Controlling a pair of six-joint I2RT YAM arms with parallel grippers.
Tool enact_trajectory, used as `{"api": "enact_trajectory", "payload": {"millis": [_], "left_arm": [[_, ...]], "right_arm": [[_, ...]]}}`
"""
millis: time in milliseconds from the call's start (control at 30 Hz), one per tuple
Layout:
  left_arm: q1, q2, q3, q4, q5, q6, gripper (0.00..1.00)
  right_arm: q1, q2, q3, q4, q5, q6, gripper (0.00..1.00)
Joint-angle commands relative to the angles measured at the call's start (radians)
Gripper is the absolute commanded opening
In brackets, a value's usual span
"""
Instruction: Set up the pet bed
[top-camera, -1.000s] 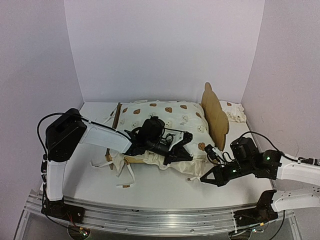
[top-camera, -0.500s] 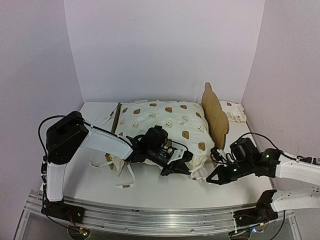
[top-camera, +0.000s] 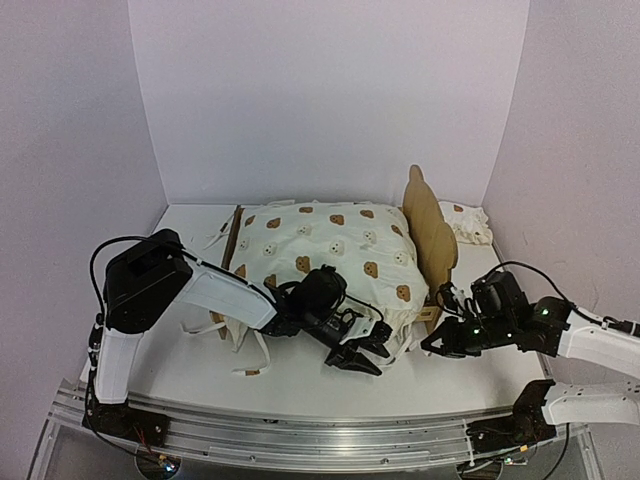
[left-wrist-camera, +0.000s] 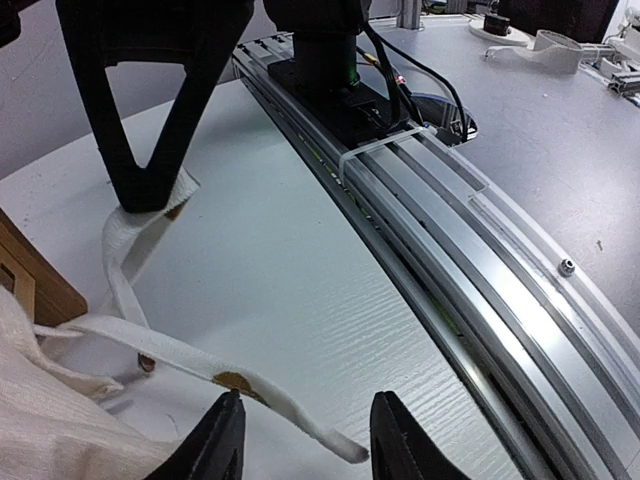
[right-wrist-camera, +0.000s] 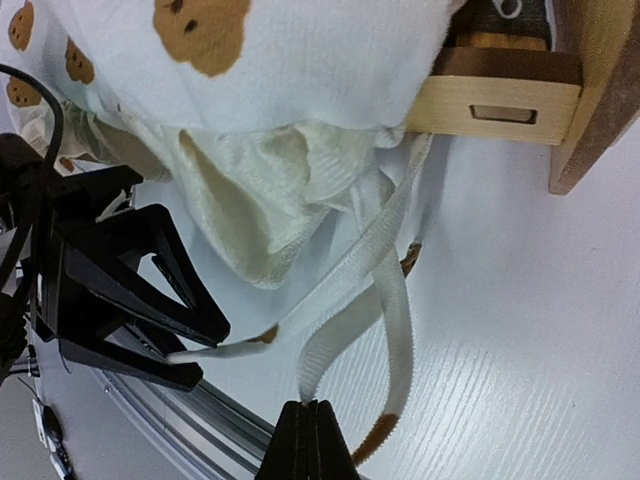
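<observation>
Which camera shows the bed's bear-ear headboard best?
The top external view: the headboard stands upright, eared outline clear. The right wrist view catches only its lower corner; the left wrist view, just a wood sliver.

Cushion (top-camera: 330, 235) on pet bed (top-camera: 428, 225); pillow (top-camera: 468, 222) rt of it, at back.

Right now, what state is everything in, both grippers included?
pet bed: upright, base hidden under cushion.
cushion: lying on the bed, near edge overhanging.
pillow: on the table, behind the headboard.
left gripper: open, gripping nothing.
right gripper: shut on a tie string.
</observation>
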Motion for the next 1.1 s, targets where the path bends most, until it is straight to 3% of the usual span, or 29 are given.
{"api": "enact_trajectory", "payload": {"millis": [0,267,400,767,933,1067], "left_arm": [[-0.006,-0.025,-0.01,-0.075,-0.002,0.048,0.48],[-0.006,-0.047,0.054,-0.01,-0.055,-0.117,0.49],[-0.01,-0.009,0.08,0.065,-0.041,-0.192,0.5],[-0.022,0.073,0.129,0.15,-0.032,-0.2,0.51],[-0.022,0.092,0.15,0.158,-0.049,-0.222,0.31],[-0.022,0.084,0.146,0.184,-0.085,-0.26,0.03]], "right_arm": [[-0.005,0.003,-0.031,0.005,0.034,0.031,0.0],[-0.005,0.01,-0.022,0.076,-0.211,-0.064,0.0],[-0.008,0.018,0.001,0.075,-0.262,-0.107,0.0],[-0.019,0.04,0.048,0.081,-0.31,-0.151,0.0],[-0.028,0.028,0.049,0.081,-0.295,-0.143,0.0],[-0.036,0.03,0.032,0.079,-0.278,-0.128,0.0]]}}
